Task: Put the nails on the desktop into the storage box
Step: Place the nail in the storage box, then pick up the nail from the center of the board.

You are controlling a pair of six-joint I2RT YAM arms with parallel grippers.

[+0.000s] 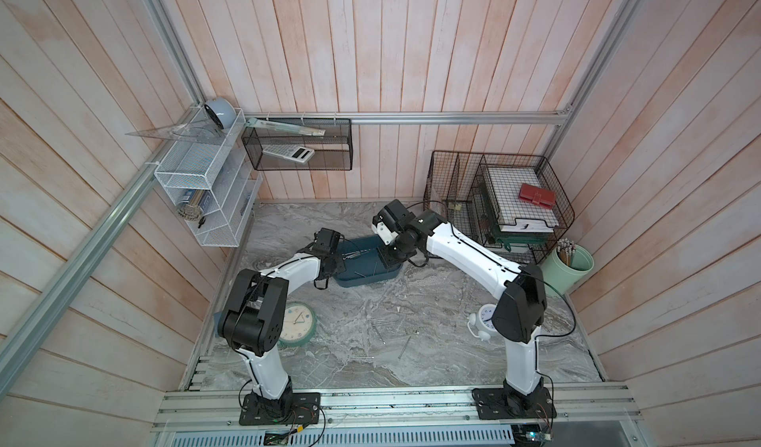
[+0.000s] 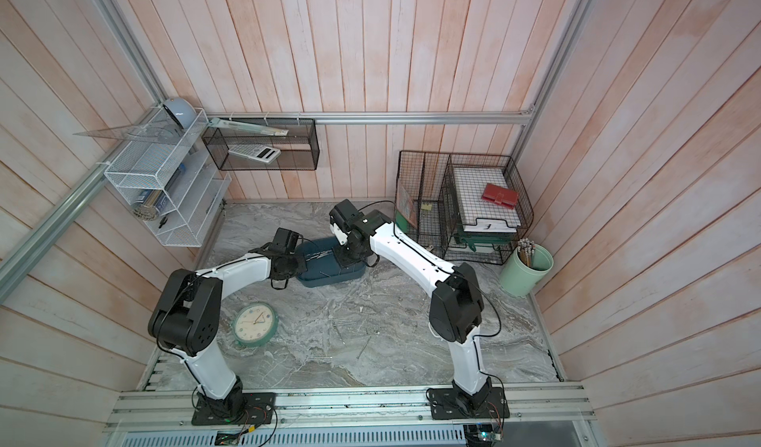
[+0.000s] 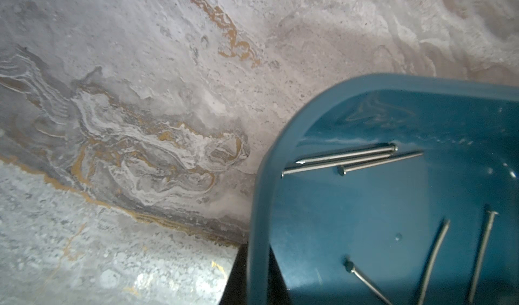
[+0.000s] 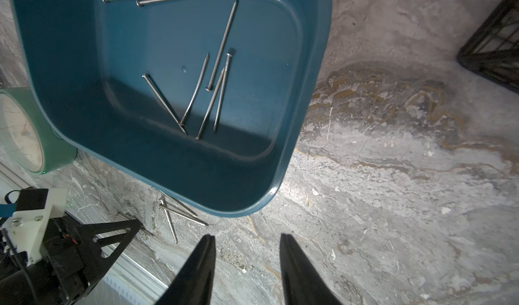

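The dark teal storage box (image 1: 366, 278) (image 2: 329, 280) sits at the back of the marble desktop (image 1: 432, 321). Several nails (image 4: 213, 93) (image 3: 351, 160) lie inside it. My left gripper (image 1: 338, 266) (image 3: 257, 275) is shut on the box's left rim (image 3: 261, 177), one finger inside the wall and one outside. My right gripper (image 1: 389, 259) (image 4: 246, 236) hovers by the box's right end, fingers apart, with only bare desktop between them. More nails (image 1: 381, 322) (image 2: 341, 321) (image 4: 174, 216) lie loose on the desktop in front of the box.
A green round clock (image 1: 296, 325) lies flat at the front left. A white alarm clock (image 1: 484, 319) stands by the right arm. Black wire baskets (image 1: 494, 202) and a mint cup of pencils (image 1: 570, 266) fill the back right corner.
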